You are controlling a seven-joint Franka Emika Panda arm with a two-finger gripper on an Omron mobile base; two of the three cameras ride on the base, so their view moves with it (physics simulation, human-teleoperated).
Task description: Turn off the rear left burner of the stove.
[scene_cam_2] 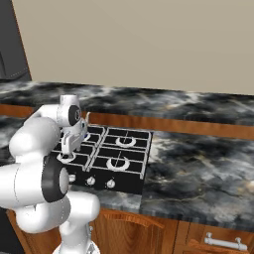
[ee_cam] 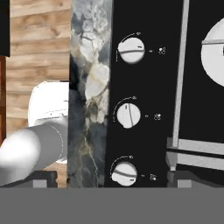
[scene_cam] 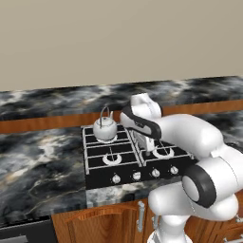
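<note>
The black stove (scene_cam: pixel 124 163) is set into the marble counter, with four silver knobs along its front edge (scene_cam: pixel 136 176). A silver kettle (scene_cam: pixel 105 127) stands on the rear left burner (scene_cam: pixel 107 138), so just the ring's front edge shows. My gripper (scene_cam: pixel 145 145) hangs open above the middle of the cooktop, pointing down, holding nothing. In the right base view the gripper (scene_cam_2: pixel 68 148) hovers over the stove's (scene_cam_2: pixel 121 171) left half. The hand view looks down on three knobs (ee_cam: pixel 128 116) in a column, with the fingertips (ee_cam: pixel 42 181) wide apart.
Marble counter (scene_cam: pixel 42 161) runs either side of the stove, with a wooden strip and beige wall behind. Wooden cabinet doors with silver handles (scene_cam: pixel 140 217) sit below the front edge. Pale grate bars (ee_cam: pixel 180 74) and a silver burner ring (ee_cam: pixel 215 52) lie beyond the knobs.
</note>
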